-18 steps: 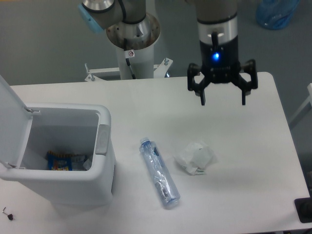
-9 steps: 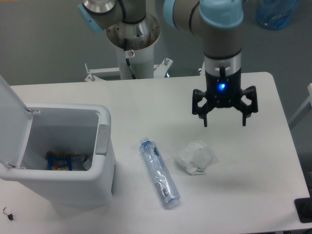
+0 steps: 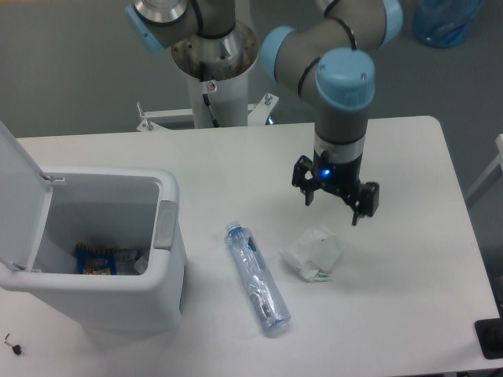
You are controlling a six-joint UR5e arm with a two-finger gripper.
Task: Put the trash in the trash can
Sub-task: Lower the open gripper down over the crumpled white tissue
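Over the right half of the tabletop [image 3: 409,157] the gripper [image 3: 335,198] has dropped a good bit lower than it was a second ago and swung in toward the crumpled white wad [image 3: 314,253], so now it hangs well above and slightly behind it, tilted a little, blue light on. Jaws are spread wide with nothing between them, not touching the wad yet. My read is it's lining up to grab that piece first, and it'll need to come down a good way more and settle around it before closing. The crushed clear plastic bottle [image 3: 257,279] lies on its side just to the left of the wad, cap end pointing away from me, untouched. The white trash can [image 3: 118,302] sits at the left edge with its lid [image 3: 20,196] flipped up, and there's already something colourful like a wrapper [image 3: 96,260] at the bottom. So both bits of trash are still out on the table. Surface is plain white and smooth, floor is grey, the arm's pedestal [image 3: 214,75] stands behind the table, and a blue bag-like thing [image 3: 448,22] sits in the far corner.
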